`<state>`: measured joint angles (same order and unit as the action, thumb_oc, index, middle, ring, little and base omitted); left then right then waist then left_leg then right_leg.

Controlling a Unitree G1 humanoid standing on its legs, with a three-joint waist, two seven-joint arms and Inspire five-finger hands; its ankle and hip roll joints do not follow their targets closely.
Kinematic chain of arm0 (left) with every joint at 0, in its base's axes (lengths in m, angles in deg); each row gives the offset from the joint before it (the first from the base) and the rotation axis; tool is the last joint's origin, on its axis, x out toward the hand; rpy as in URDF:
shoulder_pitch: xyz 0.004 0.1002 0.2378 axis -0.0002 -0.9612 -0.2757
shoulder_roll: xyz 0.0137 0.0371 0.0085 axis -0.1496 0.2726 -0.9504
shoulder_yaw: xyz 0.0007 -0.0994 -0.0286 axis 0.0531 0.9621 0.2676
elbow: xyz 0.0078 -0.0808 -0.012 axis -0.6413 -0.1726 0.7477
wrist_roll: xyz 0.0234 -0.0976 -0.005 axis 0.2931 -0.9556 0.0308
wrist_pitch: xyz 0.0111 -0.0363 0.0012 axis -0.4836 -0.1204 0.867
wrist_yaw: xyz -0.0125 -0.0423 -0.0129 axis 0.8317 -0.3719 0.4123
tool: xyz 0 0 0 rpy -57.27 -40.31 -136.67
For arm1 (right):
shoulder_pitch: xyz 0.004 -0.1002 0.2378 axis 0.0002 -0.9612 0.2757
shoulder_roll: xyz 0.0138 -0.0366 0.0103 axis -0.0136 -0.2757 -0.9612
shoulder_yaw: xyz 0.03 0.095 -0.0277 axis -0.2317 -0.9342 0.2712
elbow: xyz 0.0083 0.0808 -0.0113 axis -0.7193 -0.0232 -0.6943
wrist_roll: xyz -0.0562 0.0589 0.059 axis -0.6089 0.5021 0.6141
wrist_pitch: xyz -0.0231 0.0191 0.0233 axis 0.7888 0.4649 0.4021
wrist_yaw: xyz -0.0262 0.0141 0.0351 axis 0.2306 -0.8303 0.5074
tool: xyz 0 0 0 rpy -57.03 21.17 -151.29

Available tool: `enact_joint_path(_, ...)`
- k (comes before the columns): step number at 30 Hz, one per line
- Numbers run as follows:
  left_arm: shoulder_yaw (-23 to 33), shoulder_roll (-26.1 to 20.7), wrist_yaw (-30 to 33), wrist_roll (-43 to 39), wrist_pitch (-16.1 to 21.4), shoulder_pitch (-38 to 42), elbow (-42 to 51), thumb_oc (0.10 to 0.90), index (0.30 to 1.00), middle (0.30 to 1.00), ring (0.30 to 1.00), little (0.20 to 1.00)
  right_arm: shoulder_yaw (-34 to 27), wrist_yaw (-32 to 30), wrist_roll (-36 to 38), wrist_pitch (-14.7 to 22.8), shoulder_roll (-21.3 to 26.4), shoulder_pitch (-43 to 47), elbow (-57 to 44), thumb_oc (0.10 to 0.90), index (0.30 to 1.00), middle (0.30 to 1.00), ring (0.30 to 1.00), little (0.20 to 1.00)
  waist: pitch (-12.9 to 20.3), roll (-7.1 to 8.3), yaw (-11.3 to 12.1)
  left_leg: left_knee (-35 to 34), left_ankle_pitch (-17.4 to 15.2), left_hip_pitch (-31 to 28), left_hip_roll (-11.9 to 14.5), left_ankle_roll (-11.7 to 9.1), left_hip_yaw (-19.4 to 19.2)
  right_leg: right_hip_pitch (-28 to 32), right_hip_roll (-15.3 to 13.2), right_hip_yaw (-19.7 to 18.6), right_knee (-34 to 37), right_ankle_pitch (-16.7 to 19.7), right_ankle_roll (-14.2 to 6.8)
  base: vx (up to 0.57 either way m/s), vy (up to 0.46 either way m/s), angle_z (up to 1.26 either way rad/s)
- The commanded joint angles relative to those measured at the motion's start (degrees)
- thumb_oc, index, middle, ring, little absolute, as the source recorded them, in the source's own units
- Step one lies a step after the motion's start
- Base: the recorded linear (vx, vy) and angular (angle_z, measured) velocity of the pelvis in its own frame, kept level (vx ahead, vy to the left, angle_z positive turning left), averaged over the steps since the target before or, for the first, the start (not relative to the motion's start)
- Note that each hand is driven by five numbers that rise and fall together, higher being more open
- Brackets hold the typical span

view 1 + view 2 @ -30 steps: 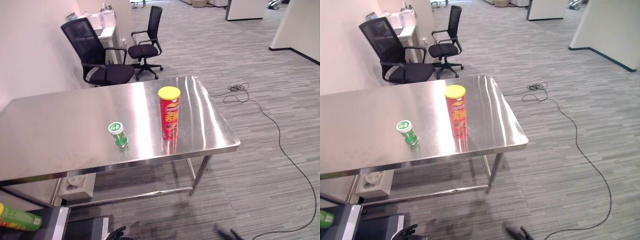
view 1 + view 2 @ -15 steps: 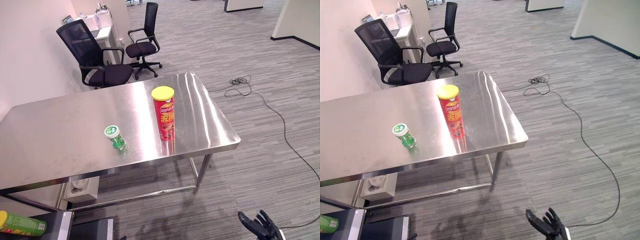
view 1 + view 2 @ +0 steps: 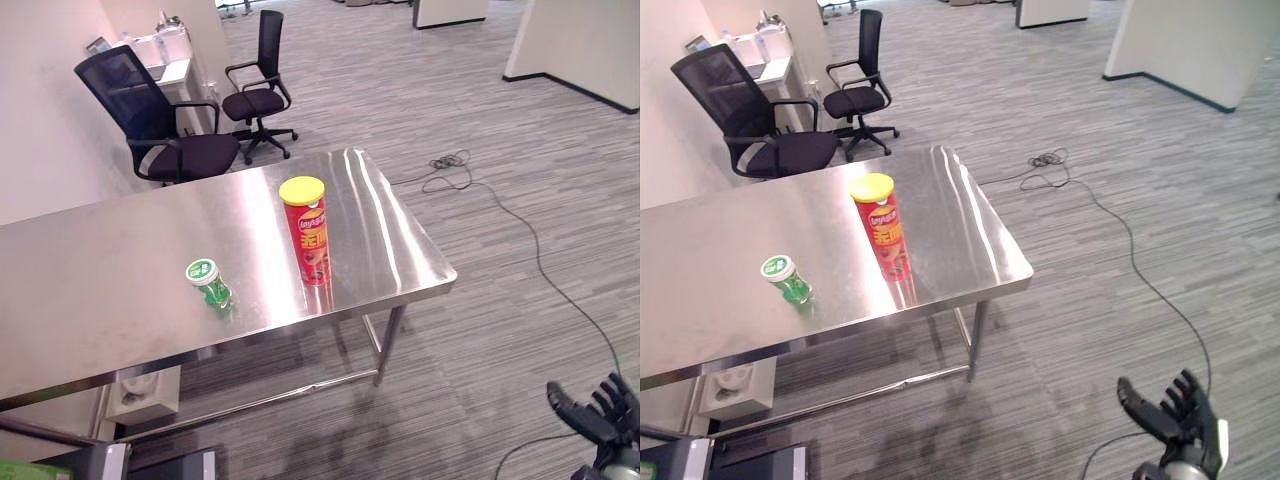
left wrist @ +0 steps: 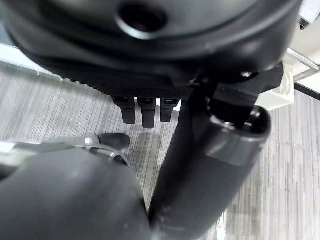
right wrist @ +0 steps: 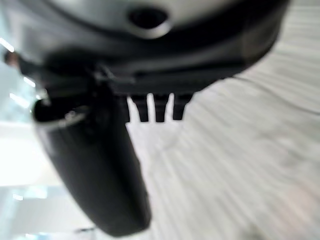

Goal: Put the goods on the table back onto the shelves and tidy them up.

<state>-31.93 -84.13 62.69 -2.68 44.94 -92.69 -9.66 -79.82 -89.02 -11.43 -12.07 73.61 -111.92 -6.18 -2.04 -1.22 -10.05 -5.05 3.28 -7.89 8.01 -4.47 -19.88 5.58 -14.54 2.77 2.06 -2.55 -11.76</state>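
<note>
The red can (image 3: 312, 236) stands upright on the steel table (image 3: 90, 265), toward its right end and clear of the edge; its yellow lid is on. The green bottle (image 3: 210, 286) stands upright to the can's left, near the front edge and well apart from the can. Both goods are free-standing and untouched, so I judge that no item has been collected from the table yet. My right hand (image 3: 1172, 418) hangs low over the carpet, well to the right of the table and well short of it, fingers spread and relaxed, grasping nothing; I read this as a carry posture while I approach, not a reach. My left hand (image 4: 145, 107) shows in its wrist view with fingers extended and nothing between them and the thumb, so it is released too. Two office chairs (image 3: 165, 125) stand behind the table, clear of my working side. I judge the can the easier first pick: it is tall, rigid and has open space on all sides. I must come closer before either hand can reach.
</note>
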Motion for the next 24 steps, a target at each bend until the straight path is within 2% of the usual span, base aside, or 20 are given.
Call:
enact_joint_path(1,1.35,-1.11,1.07,2.28,0.5,-1.23,-4.59,0.8,0.9,0.9,0.9,0.9,-7.46,-2.9,-2.21,6.26,1.92,0.83,-11.04,0.8,0.9,0.9,0.9,0.9,-0.44,2.89,0.37,0.05,-2.41,0.74,-0.84,1.1,2.82,-0.83,7.25,-1.52,2.94,8.6,6.22,0.02,0.0,-0.03)
enact_joint_path(5,-0.95,0.08,0.69,2.91,0.4,0.55,-7.65,0.8,0.9,0.9,0.9,0.9,-10.54,-6.56,-5.1,7.29,0.5,4.71,-18.23,0.8,0.9,0.9,0.9,0.9,-0.67,2.74,-0.44,0.05,-2.3,0.98,-0.86,1.4,2.92,-1.05,7.17,-1.61,2.94,8.58,6.62,0.02,0.003,0.0)
enact_joint_path(9,-2.7,0.6,1.09,3.71,0.37,1.17,-7.08,0.8,0.9,0.9,0.9,0.9,-10.46,-9.36,-7.28,8.02,1.14,6.94,-20.89,0.8,0.9,0.9,0.9,0.9,-0.66,2.61,-0.22,0.05,-2.48,0.99,-1.07,1.53,3.32,-0.88,7.07,-1.47,2.94,8.52,6.73,0.01,0.003,0.0)
enact_joint_path(11,-3.68,0.54,1.82,3.83,0.16,2.08,-6.38,0.8,0.9,0.9,0.9,0.9,-8.35,-10.01,-9.03,7.66,3.26,8.17,-22.22,0.8,0.9,0.9,0.9,0.9,-0.75,2.63,0.21,0.05,-2.47,0.92,-1.15,1.51,3.57,-0.68,6.98,-1.3,2.94,8.54,6.72,0.02,0.011,0.01)
enact_joint_path(12,-5.12,0.54,1.86,3.9,0.0,3.07,-6.51,0.8,0.9,0.9,0.9,0.9,-5.86,-9.54,-10.14,6.81,6.59,8.94,-22.85,0.8,0.9,0.9,0.9,0.9,-0.73,2.7,0.48,0.05,-2.98,0.47,-1.26,1.45,3.81,-0.17,6.8,-1.1,2.94,8.13,6.56,0.0,0.0,0.0)
enact_joint_path(13,-5.07,0.65,1.86,3.89,0.02,3.12,-6.52,0.8,0.9,0.9,0.9,0.9,-5.82,-9.57,-10.14,6.81,6.76,9.06,-22.74,0.8,0.9,0.9,0.9,0.9,-0.86,2.68,0.45,0.05,-2.46,0.66,-1.25,1.5,3.75,-0.36,6.82,-1.14,2.94,8.56,6.67,0.03,0.026,0.0)
enact_joint_path(14,-6.53,0.96,1.66,4.39,-0.1,4.01,-6.42,0.8,0.9,0.9,0.9,0.9,-3.97,-9.08,-12.16,6.11,10.35,9.97,-24.03,0.8,0.9,0.9,0.9,0.9,-0.84,2.69,0.76,0.05,-3.0,0.29,-1.34,1.49,3.91,0.11,6.67,-0.97,2.94,8.18,6.55,0.0,0.0,0.0)
enact_joint_path(15,-7.3,1.24,1.54,4.61,-0.2,4.52,-6.33,0.8,0.9,0.9,0.9,0.9,-2.98,-9.09,-12.56,6.09,11.87,10.98,-24.78,0.8,0.9,0.9,0.9,0.9,-0.9,2.65,0.91,0.05,-3.02,0.23,-1.39,1.51,3.97,0.21,6.63,-0.89,2.94,8.24,6.55,0.0,0.0,0.0)
enact_joint_path(20,-10.61,1.7,1.52,5.95,-0.24,4.98,-5.53,0.8,0.9,0.9,0.9,0.9,2.07,-8.57,-11.58,7.03,13.65,15.25,-29.55,0.8,0.9,0.9,0.9,0.9,-1.03,2.6,1.95,0.05,-2.89,0.01,-1.51,1.58,4.4,0.79,6.44,-0.2,2.94,8.31,6.52,0.0,0.0,0.0)
enact_joint_path(23,-12.39,1.44,1.78,6.6,-0.21,5.39,-4.4,0.8,0.9,0.9,0.9,0.9,7.56,-8.79,-11.39,6.95,17.03,19.38,-28.82,0.8,0.9,0.9,0.9,0.9,-0.98,2.76,3.14,0.05,-2.83,-0.13,-1.64,1.6,4.89,1.14,6.27,0.27,2.94,8.36,6.57,0.0,0.0,0.0)
enact_joint_path(24,-12.34,1.49,1.78,6.6,-0.22,5.39,-4.37,0.8,0.9,0.9,0.9,0.9,7.64,-8.81,-11.37,6.99,17.12,19.48,-28.72,0.8,0.9,0.9,0.9,0.9,-1.02,2.72,3.08,0.05,-2.84,-0.15,-1.64,1.6,4.9,1.17,6.27,0.27,2.94,8.35,6.57,0.0,0.0,0.0)
